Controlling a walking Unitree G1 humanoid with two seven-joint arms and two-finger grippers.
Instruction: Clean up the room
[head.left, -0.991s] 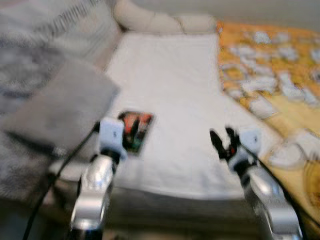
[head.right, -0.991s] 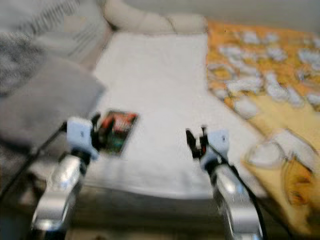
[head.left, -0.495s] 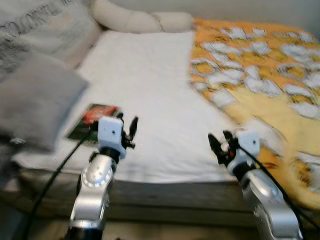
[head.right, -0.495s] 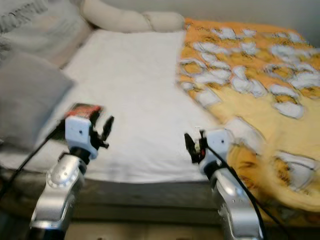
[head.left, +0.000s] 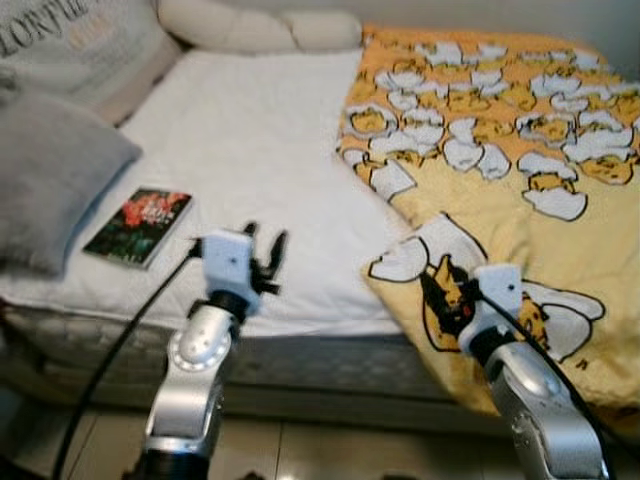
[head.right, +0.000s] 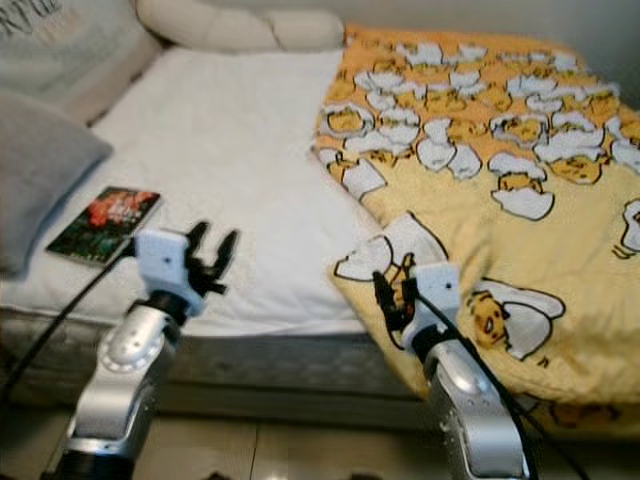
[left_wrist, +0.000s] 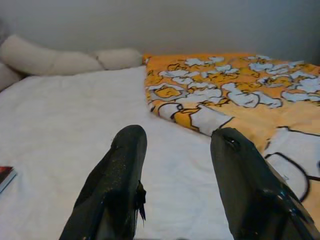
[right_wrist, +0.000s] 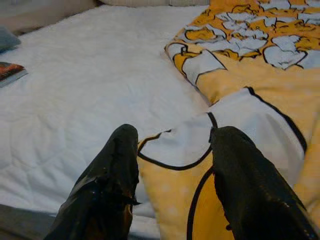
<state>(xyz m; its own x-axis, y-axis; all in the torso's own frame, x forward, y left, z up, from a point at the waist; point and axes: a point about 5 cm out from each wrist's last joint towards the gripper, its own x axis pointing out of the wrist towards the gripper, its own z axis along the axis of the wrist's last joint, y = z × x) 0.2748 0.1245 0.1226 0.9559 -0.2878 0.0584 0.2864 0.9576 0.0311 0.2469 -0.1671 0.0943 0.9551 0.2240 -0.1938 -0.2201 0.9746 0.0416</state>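
Hovering nearest, left gripper (head.left: 265, 250) and right gripper (head.right: 392, 293), both spread apart and empty, at the bed's (head.left: 250, 160) front edge. Beyond, book (head.left: 138, 226) lying flat beside grey pillow (head.left: 50, 175); yellow blanket (head.left: 500, 150) covering the right half.

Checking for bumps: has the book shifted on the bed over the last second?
No. The book lies beside the grey pillow as before; the camera turned instead.

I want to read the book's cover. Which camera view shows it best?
The left eye view: the book lies whole on the white sheet beside the grey pillow. The right eye view matches; both wrist views catch just its corner.
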